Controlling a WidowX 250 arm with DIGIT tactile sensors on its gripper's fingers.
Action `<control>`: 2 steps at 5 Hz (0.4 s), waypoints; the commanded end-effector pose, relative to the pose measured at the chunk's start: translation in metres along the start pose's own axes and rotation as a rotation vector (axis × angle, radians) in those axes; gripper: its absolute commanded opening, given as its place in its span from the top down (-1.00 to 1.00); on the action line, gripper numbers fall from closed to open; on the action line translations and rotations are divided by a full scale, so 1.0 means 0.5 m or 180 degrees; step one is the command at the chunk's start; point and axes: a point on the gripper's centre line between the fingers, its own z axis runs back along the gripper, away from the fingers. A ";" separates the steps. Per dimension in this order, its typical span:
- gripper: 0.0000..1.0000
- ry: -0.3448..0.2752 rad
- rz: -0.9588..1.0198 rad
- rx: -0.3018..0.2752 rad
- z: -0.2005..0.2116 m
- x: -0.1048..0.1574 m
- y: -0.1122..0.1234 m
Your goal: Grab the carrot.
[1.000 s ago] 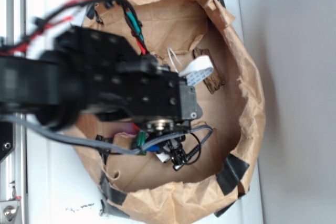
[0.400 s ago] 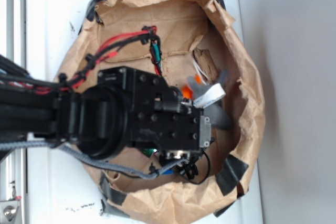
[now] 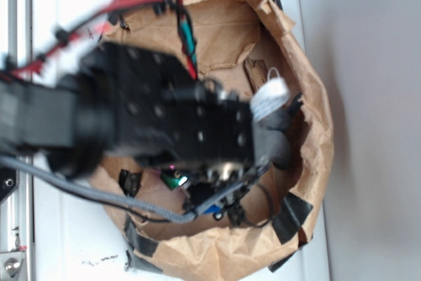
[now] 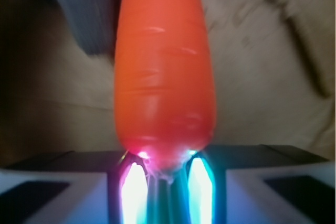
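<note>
My gripper (image 4: 161, 179) pinches the carrot (image 4: 164, 72) between its two fingers (image 4: 134, 192), the wide end seated at the pads and the orange body filling the wrist view. Outside, my arm (image 3: 151, 120) is blurred and sits higher over the brown paper bag (image 3: 309, 83) than 0.4 s ago, now hiding the orange sliver seen then. A grey shape (image 3: 279, 139) lies beside my wrist.

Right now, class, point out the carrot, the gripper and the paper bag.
carrot (image 4: 164, 72): wrist view, middle of its orange body.
gripper (image 4: 164, 182): wrist view, midway between the lit fingertips.
paper bag (image 3: 314, 106): exterior view, right rim.
</note>
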 end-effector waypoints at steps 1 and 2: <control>1.00 -0.0070 -0.0391 0.0173 0.130 0.001 0.042; 1.00 -0.0169 -0.0515 0.0270 0.156 -0.015 0.062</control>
